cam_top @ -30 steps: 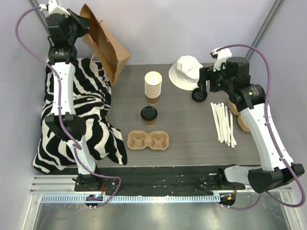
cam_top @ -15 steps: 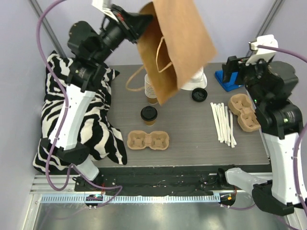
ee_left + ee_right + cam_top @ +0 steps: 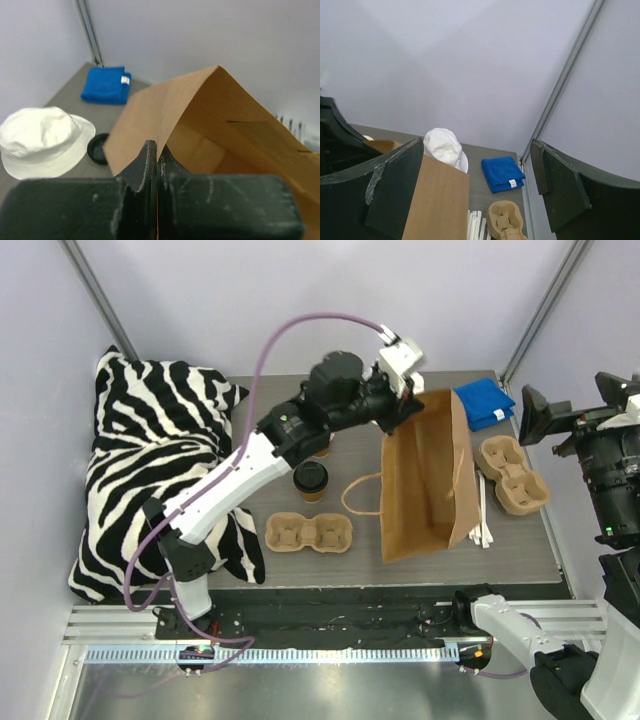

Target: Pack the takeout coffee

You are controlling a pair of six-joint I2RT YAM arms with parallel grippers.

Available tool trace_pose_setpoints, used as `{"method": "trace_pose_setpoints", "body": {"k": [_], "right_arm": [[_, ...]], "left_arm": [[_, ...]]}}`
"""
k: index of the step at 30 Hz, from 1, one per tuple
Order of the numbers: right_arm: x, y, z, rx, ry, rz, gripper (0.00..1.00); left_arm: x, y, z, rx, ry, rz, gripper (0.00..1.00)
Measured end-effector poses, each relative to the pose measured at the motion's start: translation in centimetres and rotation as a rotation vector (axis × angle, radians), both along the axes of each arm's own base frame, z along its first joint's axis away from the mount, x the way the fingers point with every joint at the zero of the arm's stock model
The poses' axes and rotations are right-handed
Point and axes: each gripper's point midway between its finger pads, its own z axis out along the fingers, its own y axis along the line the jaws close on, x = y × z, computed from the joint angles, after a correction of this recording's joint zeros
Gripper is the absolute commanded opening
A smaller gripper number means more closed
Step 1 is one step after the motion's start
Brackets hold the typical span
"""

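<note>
The left gripper [image 3: 408,406] is clamped tight on the top edge of a big brown paper bag [image 3: 425,480]. The bag is smooth and stiff, with sharp folds and thin looped handles. It is over the right half of the dark grey table [image 3: 360,566], and its bottom is near the table's near edge. I cannot tell if the bottom touches the table. In the left wrist view the bag's mouth gapes a little.

The right gripper [image 3: 476,150] is up by the table's right edge. Its two black fingers are spread wide with nothing between them.

The small brown paper cup with a black plastic lid [image 3: 310,479] stands upright in the middle of the table, near the bag's handle loop. A bumpy brown pulp cup tray [image 3: 309,532] lies just in front of it, by the near edge. A second pulp tray [image 3: 513,476] sits at the right edge. A folded blue cloth [image 3: 487,402] lies in the far right corner. A soft zebra-striped pillow [image 3: 150,470] covers the left edge.

A floppy white hat [image 3: 42,140] and a round black lid [image 3: 96,149] beside it show only from the wrists. From above, the left arm and the bag hide them. Thin white sticks [image 3: 484,532] peek out behind the bag, mostly covered.
</note>
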Motion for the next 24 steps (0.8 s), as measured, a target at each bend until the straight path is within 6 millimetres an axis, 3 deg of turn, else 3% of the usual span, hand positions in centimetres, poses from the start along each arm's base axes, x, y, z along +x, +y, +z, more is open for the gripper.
{"method": "trace_pose_setpoints", "body": {"k": [5,10,17,24], "right_arm": [[-0.2,2.0,-2.1,-0.082,0.075,0.114,0.94],[0.2,4.7,-5.3,-0.176,0.184,0.267,0.81],[1.3,7.9,-10.4,-0.230,0.318,0.443,0.74],[2.2,9.8,-14.2,-0.263,0.398,0.557,0.63]], "left_arm": [[-1.2,-1.7,-3.9,0.129,-0.025,-0.019,0.00],[-1.1,-1.5,-4.2,0.165,-0.084,-0.026,0.03],[-1.7,-1.2,-6.2,0.230,-0.092,-0.068,0.01],[-2.8,-0.9,-6.4,0.228,-0.077,-0.113,0.01]]}}
